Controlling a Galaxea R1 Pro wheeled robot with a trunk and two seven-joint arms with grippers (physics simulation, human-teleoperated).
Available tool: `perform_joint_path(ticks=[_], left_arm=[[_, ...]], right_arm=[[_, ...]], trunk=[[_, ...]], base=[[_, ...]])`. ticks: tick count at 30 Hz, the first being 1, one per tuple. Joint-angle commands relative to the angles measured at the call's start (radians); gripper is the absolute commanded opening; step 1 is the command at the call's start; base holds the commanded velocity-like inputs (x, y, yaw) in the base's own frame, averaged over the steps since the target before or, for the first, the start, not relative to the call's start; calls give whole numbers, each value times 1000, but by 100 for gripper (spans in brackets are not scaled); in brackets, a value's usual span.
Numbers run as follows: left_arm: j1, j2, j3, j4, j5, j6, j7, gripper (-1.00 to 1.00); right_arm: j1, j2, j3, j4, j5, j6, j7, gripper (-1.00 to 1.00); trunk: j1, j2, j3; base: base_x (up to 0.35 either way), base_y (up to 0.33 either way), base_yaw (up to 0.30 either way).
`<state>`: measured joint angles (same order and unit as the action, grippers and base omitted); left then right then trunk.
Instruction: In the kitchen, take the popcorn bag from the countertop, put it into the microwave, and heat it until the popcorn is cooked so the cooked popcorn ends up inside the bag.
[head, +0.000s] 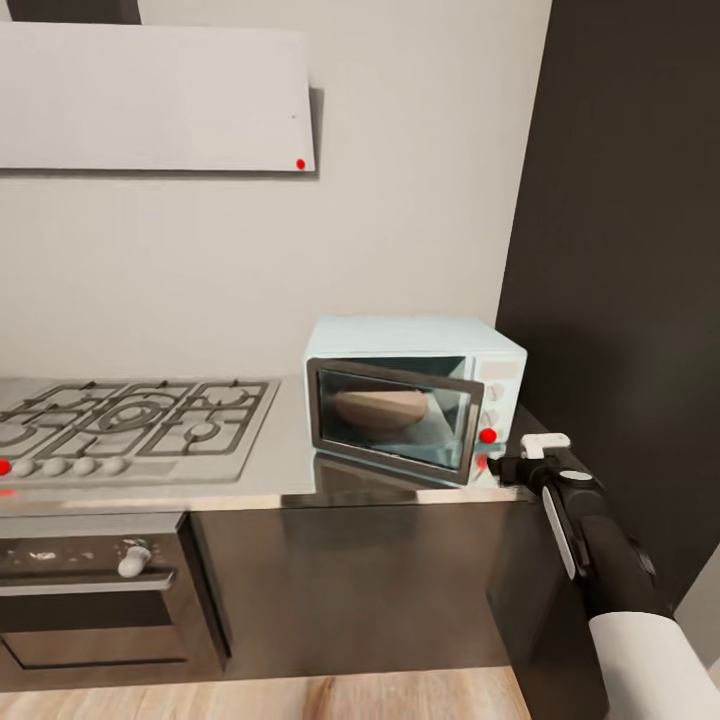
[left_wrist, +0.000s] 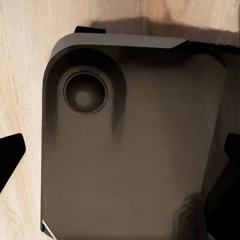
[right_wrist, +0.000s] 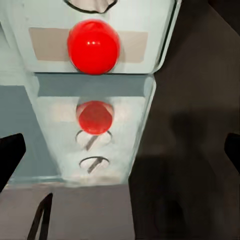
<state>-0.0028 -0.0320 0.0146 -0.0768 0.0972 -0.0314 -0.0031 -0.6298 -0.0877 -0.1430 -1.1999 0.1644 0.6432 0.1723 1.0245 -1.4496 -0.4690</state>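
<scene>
Right end effector (head: 512, 462) sits just in front of the microwave (head: 415, 395), level with its red light (head: 488, 435); whether it is open or closed can't be told from the head view. Right arm reaches forward over the bench (head: 270, 470), forearm angled up from lower right. Popcorn bag (head: 380, 408) is inside the microwave behind the glass door (head: 392, 420), which stands slightly ajar. Gas hob (head: 130, 420) at left.

Left wrist view: left end effector (left_wrist: 120, 160) open, fingertips wide apart, over a dark robot part and wood floor (left_wrist: 25, 75).

Right wrist view: right end effector (right_wrist: 120, 155) open, 2 fingertips spread, aimed at the red light (right_wrist: 93, 46) on the control panel. Judgement: right arm nearer; door needs shutting.
</scene>
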Motion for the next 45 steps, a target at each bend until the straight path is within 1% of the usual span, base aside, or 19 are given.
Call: perform_joint_path(ticks=[1,6,8,12,13,14,15,17,18,22,30,34,38,45], left_arm=[[0,0,1,0,10,-2,0,100],[0,0,1,0,10,-2,-1,100],[0,0,1,0,10,-2,-1,100],[0,0,1,0,10,-2,-1,100],[0,0,1,0,10,-2,-1,100],[0,0,0,0,10,-2,-2,100],[0,0,0,0,10,-3,-2,100],[0,1,0,-1,10,-4,-5,100],[0,1,1,-1,11,-4,-6,100],[0,0,2,-1,12,-3,-5,100],[0,-2,4,-1,12,-2,-3,100],[0,-2,4,0,12,-2,-4,100],[0,0,4,-1,12,-2,-5,100],[0,-2,4,-1,12,-2,-5,100]], right_arm=[[-1,0,-1,-1,11,4,9,100],[-1,0,-1,-1,10,4,10,100],[-1,0,-1,-1,9,5,28,100],[-1,-5,-3,-1,10,13,159,100],[-1,-7,-3,-1,12,14,198,100],[-1,-10,-4,-1,14,15,250,100],[-1,-12,-4,-1,17,16,283,100],[-1,-14,-5,-1,22,16,344,100],[-1,-15,-6,0,24,16,361,100],[-1,-14,-4,0,26,15,377,100],[-1,-12,-3,-1,21,18,395,100],[-1,-4,0,-1,21,23,397,100],[-1,-1,-1,-1,14,25,395,100],[-1,-11,-8,-1,14,23,397,100]], trunk=[[1,0,-1],[1,0,-1],[1,0,-1],[1,0,-1],[1,0,-1],[1,0,-1],[1,0,-1],[1,0,-1],[1,0,-1],[1,0,-1],[1,0,-1],[1,0,-1],[1,0,-1],[1,0,-1]], base=[[320,0,0],[320,0,0],[155,0,0],[22,0,0],[6,0,0],[3,0,0],[2,0,0],[1,0,0],[-40,0,0],[-176,0,0],[-310,82,0],[-233,232,0],[-35,313,0],[-1,323,0]])
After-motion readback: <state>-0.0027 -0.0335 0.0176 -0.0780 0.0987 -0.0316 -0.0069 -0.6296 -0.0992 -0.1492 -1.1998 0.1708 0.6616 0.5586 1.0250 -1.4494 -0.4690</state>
